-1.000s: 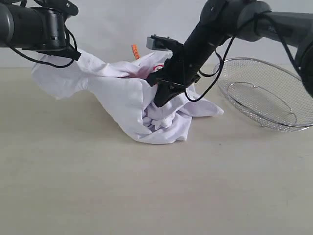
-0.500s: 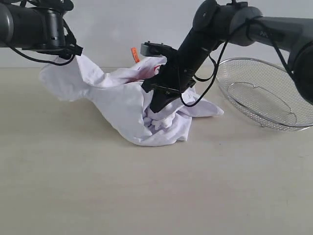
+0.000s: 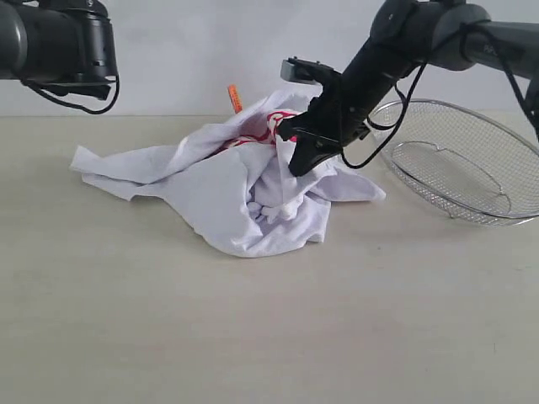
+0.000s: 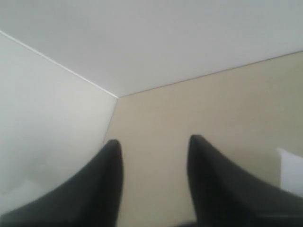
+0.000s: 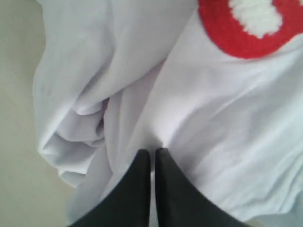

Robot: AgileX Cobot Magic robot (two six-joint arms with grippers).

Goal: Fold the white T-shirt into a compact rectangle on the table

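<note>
The left end of the crumpled white short-sleeved T-shirt point(image 3: 227, 189) with red lettering has dropped from the left gripper point(image 4: 152, 144), whose black fingers now stand spread over bare surface. The shirt lies heaped mid-table, one flat edge trailing toward 9 o'clock. The right gripper point(image 3: 301, 168), pressed together, pinches a fold at the heap's 1 o'clock. The pale beige tabletop point(image 3: 269, 337) lies open from 4 to 8 o'clock. A silver wire-mesh basket point(image 3: 472, 220) sits at 3 o'clock, just clear of the cloth.

Matte black tubular left arm point(image 3: 59, 42) and right arm point(image 3: 438, 29), loose black cables point(image 3: 97, 113) looping alongside; tapered black pincer fingers point(image 5: 137, 189).
</note>
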